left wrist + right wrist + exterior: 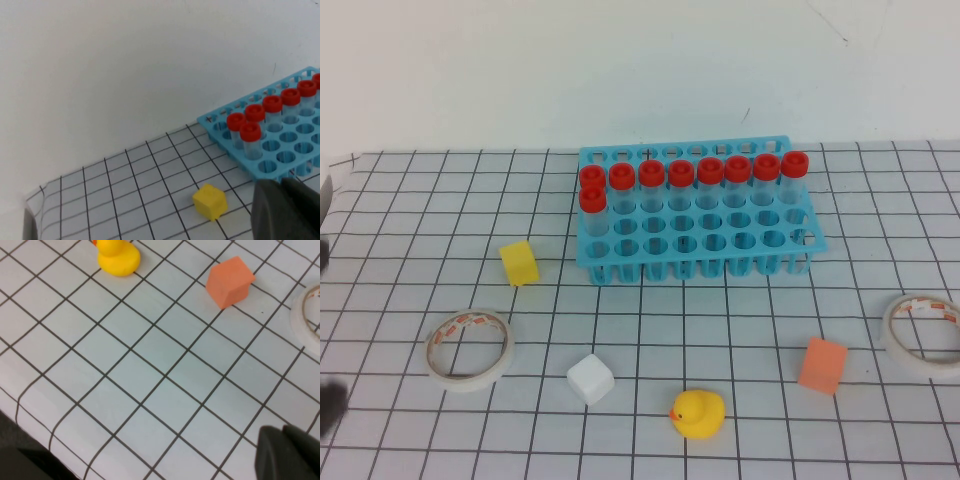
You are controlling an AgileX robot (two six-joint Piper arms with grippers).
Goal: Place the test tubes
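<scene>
A plain white wall (640, 60) spans the high view from ten round to two o'clock. Below it, the table (740, 330) wears a white sheet (410, 200) ruled in black squares. The sheet is evenly lit, its ten o'clock corner slightly lifted.

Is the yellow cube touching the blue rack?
Apart. The high view shows bare table between the yellow cube and the blue rack. The left gripper, open, hovers at the table's left side; the right gripper, open, near its front edge.
</scene>
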